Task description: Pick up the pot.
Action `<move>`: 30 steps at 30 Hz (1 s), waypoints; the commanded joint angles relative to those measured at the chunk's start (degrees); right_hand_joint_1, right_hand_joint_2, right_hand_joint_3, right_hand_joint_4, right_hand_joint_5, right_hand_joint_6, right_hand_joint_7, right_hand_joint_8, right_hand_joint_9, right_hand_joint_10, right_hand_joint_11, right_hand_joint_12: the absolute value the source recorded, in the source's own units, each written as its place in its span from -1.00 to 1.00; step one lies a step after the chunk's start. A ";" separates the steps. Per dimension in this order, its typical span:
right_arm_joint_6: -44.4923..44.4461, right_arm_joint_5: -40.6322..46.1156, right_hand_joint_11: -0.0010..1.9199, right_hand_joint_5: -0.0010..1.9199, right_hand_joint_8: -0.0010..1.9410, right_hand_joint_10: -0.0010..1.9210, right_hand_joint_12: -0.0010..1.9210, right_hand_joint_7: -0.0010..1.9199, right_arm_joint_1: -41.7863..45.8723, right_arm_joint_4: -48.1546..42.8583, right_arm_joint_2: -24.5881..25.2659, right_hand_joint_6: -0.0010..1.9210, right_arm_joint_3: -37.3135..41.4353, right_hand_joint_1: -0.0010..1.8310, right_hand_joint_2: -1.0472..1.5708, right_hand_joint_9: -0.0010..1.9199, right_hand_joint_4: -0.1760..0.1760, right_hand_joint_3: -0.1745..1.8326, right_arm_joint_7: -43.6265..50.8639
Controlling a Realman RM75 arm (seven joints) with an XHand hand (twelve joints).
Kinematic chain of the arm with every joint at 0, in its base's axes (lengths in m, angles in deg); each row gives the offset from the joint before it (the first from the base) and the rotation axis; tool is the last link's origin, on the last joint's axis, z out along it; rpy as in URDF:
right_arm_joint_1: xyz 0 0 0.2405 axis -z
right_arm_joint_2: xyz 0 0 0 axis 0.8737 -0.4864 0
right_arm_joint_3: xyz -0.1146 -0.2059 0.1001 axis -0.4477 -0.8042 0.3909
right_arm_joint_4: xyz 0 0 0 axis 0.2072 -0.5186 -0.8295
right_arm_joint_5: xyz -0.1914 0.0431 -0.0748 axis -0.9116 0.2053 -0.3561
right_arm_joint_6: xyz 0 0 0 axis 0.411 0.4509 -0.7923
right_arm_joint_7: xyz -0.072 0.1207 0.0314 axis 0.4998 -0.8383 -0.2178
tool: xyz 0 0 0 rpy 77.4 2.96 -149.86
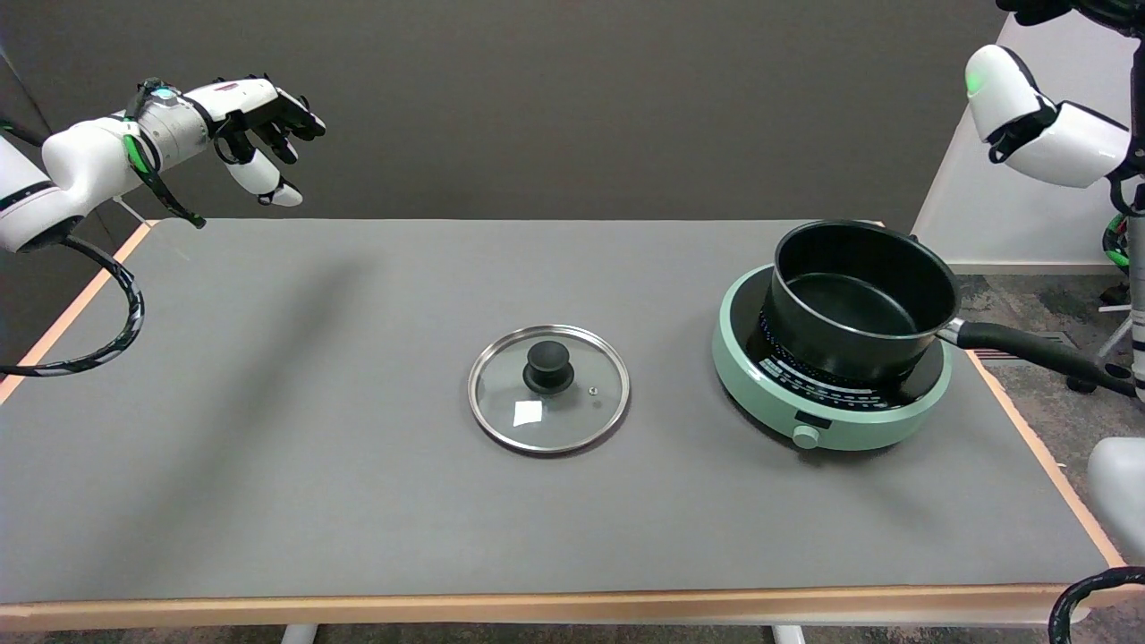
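Note:
A black pot [859,300] stands upright and empty on a round mint-green hotplate [832,429] at the table's right side. Its long black handle [1038,351] points right, out past the table edge. My right arm [1047,125] is raised at the picture's upper right, well above and to the right of the pot. Of my right hand [1033,11] only a dark sliver shows at the top edge, so how its fingers stand is hidden. Nothing touches the pot.
A glass lid [549,387] with a black knob lies flat at the table's middle, left of the hotplate. The idle left hand [259,121] hangs in the air at the upper left. The grey table [268,429] has orange edges; floor lies beyond the right edge.

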 commanded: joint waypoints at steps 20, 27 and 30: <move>-0.91 0.23 -0.46 -0.32 -0.71 -0.43 0.23 -0.20 0.00 0.55 0.15 -0.64 0.25 -0.16 0.34 -0.25 0.25 -0.03 0.02; -0.91 0.23 -0.46 -0.32 -0.71 -0.43 0.23 -0.20 -0.11 0.76 0.15 -0.64 0.25 -0.16 0.34 -0.25 0.26 -0.03 0.02; -0.91 0.23 -0.46 -0.32 -0.71 -0.43 0.23 -0.20 -0.16 0.84 0.15 -0.64 0.33 -0.16 0.34 -0.25 0.27 -0.03 0.02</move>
